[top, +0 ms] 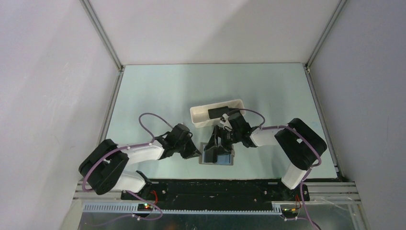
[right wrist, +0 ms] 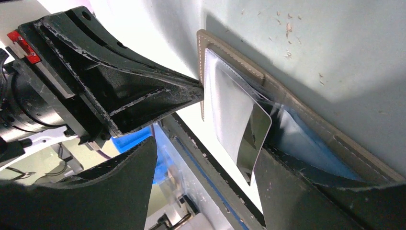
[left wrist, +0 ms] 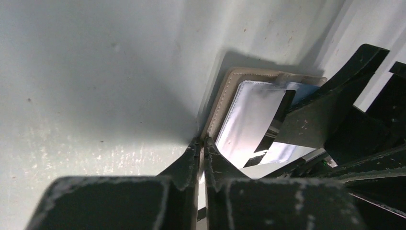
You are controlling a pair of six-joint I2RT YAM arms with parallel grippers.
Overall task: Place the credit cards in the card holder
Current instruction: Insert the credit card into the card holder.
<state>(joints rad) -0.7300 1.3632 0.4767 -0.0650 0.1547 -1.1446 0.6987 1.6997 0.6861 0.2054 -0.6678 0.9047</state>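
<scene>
Wrist views, unlike overhead, show left hand (left wrist: 201,140) pinching card holder (left wrist: 224,96), right hand (right wrist: 206,146) spread.

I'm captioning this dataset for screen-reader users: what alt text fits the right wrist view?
A glossy black credit card sits partly tucked into the open card holder on a pale table, between the spread fingers of the right gripper. On the left, the left gripper pinches the holder's beige stitched edge.
</scene>
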